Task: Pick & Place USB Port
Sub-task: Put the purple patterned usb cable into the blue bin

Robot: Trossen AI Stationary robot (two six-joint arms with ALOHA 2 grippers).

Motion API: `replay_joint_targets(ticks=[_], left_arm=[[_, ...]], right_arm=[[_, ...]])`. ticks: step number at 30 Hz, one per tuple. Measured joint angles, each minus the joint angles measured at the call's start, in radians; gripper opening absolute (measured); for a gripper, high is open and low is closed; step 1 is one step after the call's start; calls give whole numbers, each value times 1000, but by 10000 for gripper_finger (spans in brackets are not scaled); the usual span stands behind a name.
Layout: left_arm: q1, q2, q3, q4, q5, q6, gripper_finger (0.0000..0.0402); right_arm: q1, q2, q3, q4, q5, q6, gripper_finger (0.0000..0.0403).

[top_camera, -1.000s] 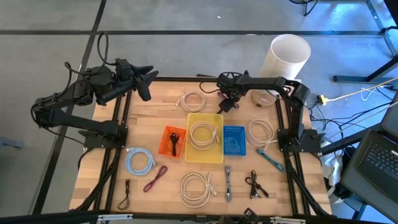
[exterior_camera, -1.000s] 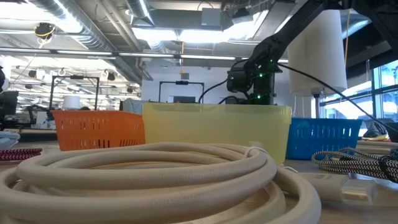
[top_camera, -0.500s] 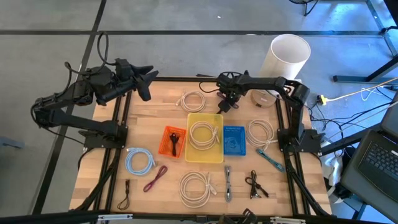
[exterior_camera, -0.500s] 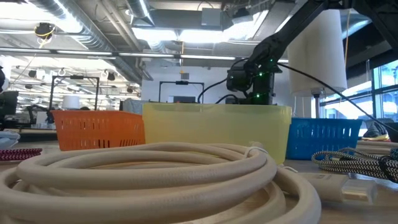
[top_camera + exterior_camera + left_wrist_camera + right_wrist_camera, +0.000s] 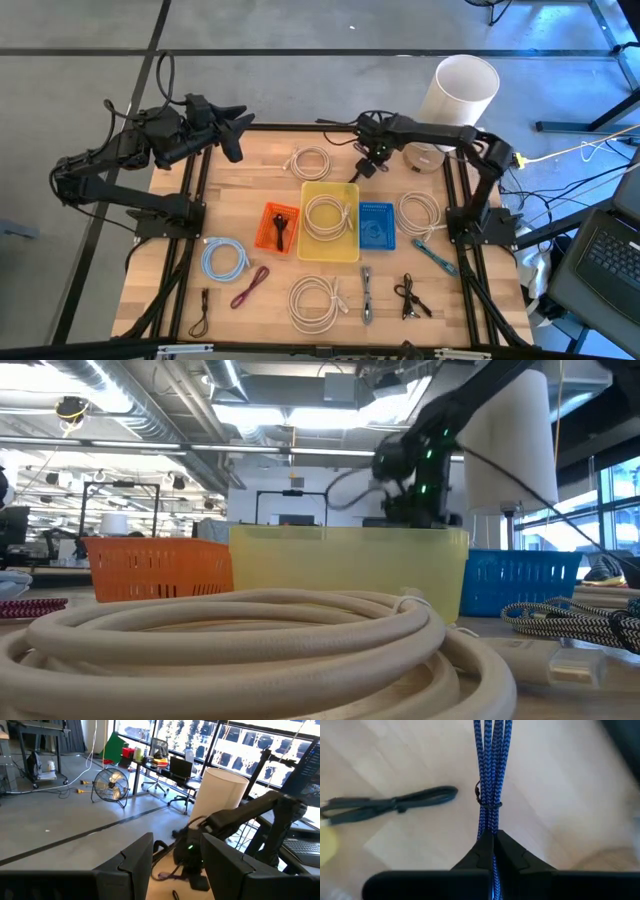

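Note:
A bundle of blue braided cable [image 5: 491, 765], bound by a thin dark tie, lies in line with my right gripper [image 5: 494, 836], which is shut on it. In the high view this gripper [image 5: 362, 168] stands at the table's far middle, just beyond the yellow bin [image 5: 312, 187]. In the low view the bin hides its fingers. My left gripper [image 5: 236, 137] waits open above the table's far left corner, its fingers [image 5: 131, 861] holding nothing. My right gripper pinches the blue bundle's gathered strands [image 5: 492, 826] between its two fingertips, just behind the dark tie [image 5: 487, 803]. The fingers come from above and lie along the bundle, which runs straight out past them. Whether its far end rests on the wood, I cannot tell.
A black cable [image 5: 395, 804] lies on the wood beside the bundle. The orange bin [image 5: 266, 240] and the blue bin [image 5: 377, 208] flank the yellow bin. White cable coils [image 5: 313, 161] [image 5: 419, 211], a lamp's round wooden base and its white shade [image 5: 462, 90] stand nearby.
My right gripper has shut on the blue cable bundle and then gone up, as the low view shows; its arm has shifted a little toward the table's right edge.

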Motion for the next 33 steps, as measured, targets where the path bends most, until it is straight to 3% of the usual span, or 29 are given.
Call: replay_joint_targets(ticks=[9,12,17,24,33], left_arm=[[0,0,0,0,0,0,158],[0,0,0,0,0,0,158],[0,0,0,0,0,0,158],[0,0,0,0,0,0,158],[0,0,0,0,0,0,158]], right_arm=[[107,-308,0,-120,-35,217,1],[166,-400,0,-136,-88,321,2],[310,-497,0,-183,-83,546,1],[581,-506,0,-192,4,896,1],[832,-437,-1,-217,262,1326,1]])
